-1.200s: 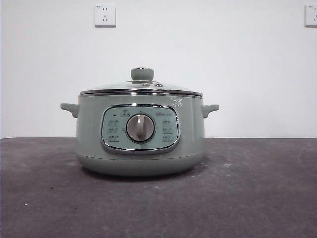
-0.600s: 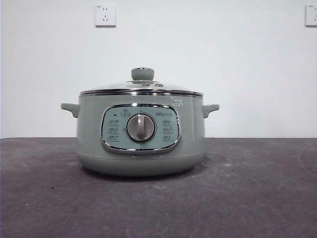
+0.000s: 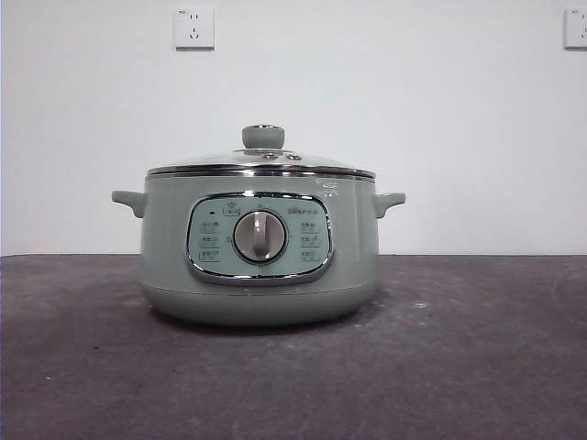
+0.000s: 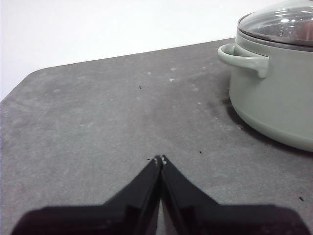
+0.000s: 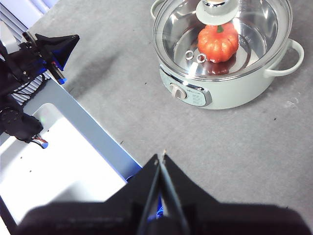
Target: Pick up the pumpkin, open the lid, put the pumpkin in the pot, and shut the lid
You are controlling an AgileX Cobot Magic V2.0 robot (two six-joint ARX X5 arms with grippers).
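Note:
The sage-green pot [image 3: 260,247] stands at the table's middle with its glass lid [image 3: 262,163] seated on the rim, knob upright. Through the lid [image 5: 222,34] in the right wrist view I see the orange pumpkin [image 5: 218,41] lying inside the pot [image 5: 230,83]. My right gripper [image 5: 161,155] is shut and empty, high above the table's front edge, well away from the pot. My left gripper [image 4: 159,158] is shut and empty, low over the table's front edge, well short of the pot's side handle [image 4: 243,56]. Neither gripper shows in the front view.
The dark grey table [image 3: 459,348] spreads around the pot. The right wrist view shows the left arm [image 5: 34,54] and a white base plate [image 5: 58,166] beyond the table's front edge. Wall sockets [image 3: 194,27] sit on the white wall behind.

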